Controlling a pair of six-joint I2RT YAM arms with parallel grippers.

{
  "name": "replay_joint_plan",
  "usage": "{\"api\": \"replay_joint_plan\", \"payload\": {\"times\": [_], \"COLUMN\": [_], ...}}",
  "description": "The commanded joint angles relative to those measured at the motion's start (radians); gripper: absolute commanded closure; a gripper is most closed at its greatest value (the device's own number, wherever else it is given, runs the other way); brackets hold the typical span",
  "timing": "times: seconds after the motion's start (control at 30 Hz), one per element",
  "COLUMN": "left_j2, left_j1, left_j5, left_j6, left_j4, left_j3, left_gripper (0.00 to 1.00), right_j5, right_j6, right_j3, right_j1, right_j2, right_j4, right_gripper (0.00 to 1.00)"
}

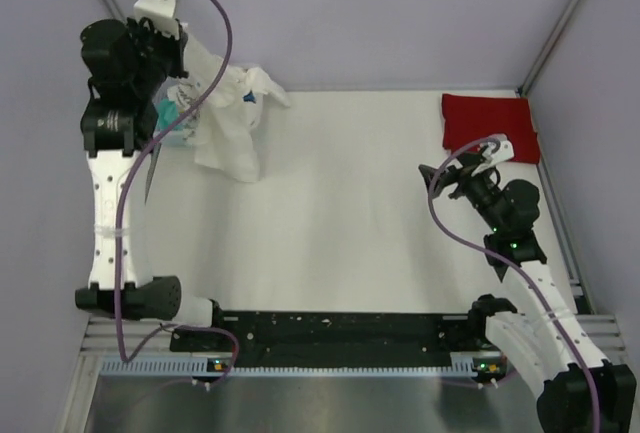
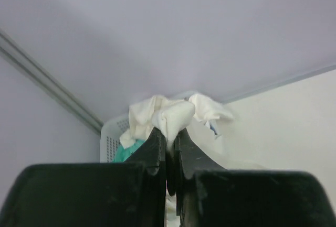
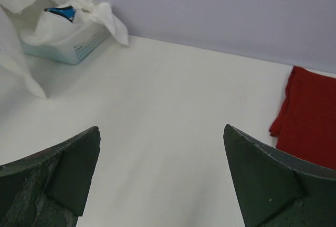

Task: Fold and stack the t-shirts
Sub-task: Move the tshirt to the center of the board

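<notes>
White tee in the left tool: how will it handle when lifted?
Likely floppy: the white tee hangs in crumpled folds below the left tool, so it will probably drape and swing. Probably light; a small pinch of bunched cloth carries it. It may drag the teal cloth or nudge the basket, since it trails over the rim.

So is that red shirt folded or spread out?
Folded: the red shirt lies as a compact rectangle, no sleeves showing.

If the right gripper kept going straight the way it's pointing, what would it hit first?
Probably the bare table, though how far the right gripper tilts is unclear. The red t-shirt lies off to one side, the white basket to the other, neither in line.
</notes>
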Motion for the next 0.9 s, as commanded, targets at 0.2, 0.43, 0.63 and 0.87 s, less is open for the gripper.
{"api": "replay_joint_plan", "payload": {"times": [0.2,0.43,0.63,0.87], "left_j2": [-0.251,-0.208,0.101,0.642], "left_j1": [-0.072,-0.39,-0.619,-0.604], "left_j5": [0.462,0.341,0.26,0.11], "left_j6": [-0.042,-0.003,0.005,-0.029], "left_j4": [-0.228,-0.221,-0.156,-0.363], "left_j3": [0.176,-0.056,-0.072,0.419], "left_gripper": [1.0,1.0,1.0,0.48], "right_j5": [-0.345,-0.356,-0.223,-0.023], "right_j6": [0.054,0.087,0.086,0.06], "right_j3": [0.204,0.246,0.287,0.332], "right_j1": [0.102,0.122,0.122,0.18], "right_j2": [-0.005,0.015,0.033,0.081], "right_j4": [-0.091,-0.218,-0.43,-0.691], "right_gripper": [0.01,0.01,0.02,0.05]}}
